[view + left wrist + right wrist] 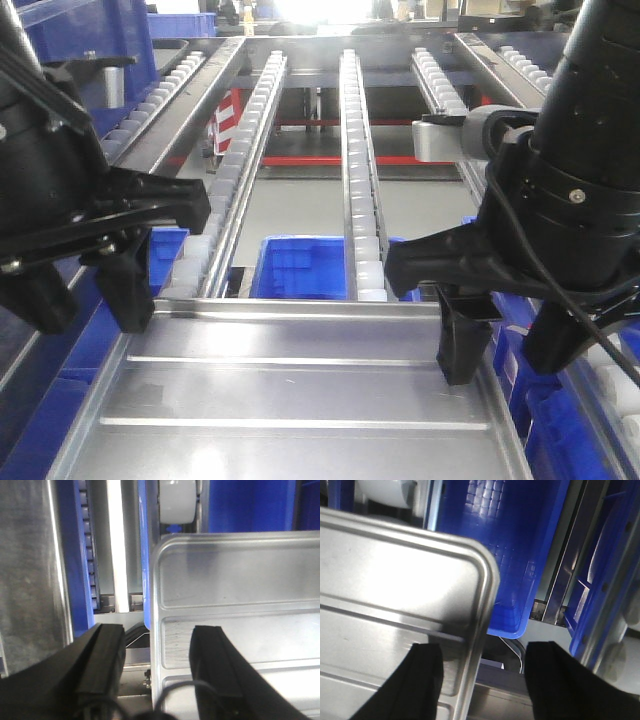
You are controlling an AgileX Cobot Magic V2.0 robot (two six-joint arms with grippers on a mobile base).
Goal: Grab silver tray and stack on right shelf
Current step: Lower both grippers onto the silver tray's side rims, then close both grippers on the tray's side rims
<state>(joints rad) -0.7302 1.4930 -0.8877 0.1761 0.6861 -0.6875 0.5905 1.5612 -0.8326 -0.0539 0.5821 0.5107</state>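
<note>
Silver tray (290, 400): empty, two ridges across its base. It lies low in the foreground, far edge at the near ends of the roller lanes (355, 150). Blue bin (300, 265) beneath the lanes: nothing seen inside; its gridded floor is plainest from the right wrist. Left gripper (157, 642) and right gripper (482, 655): fingers wide, straddling the tray's side rims, not closed on them. All three views show these gaps.
</note>
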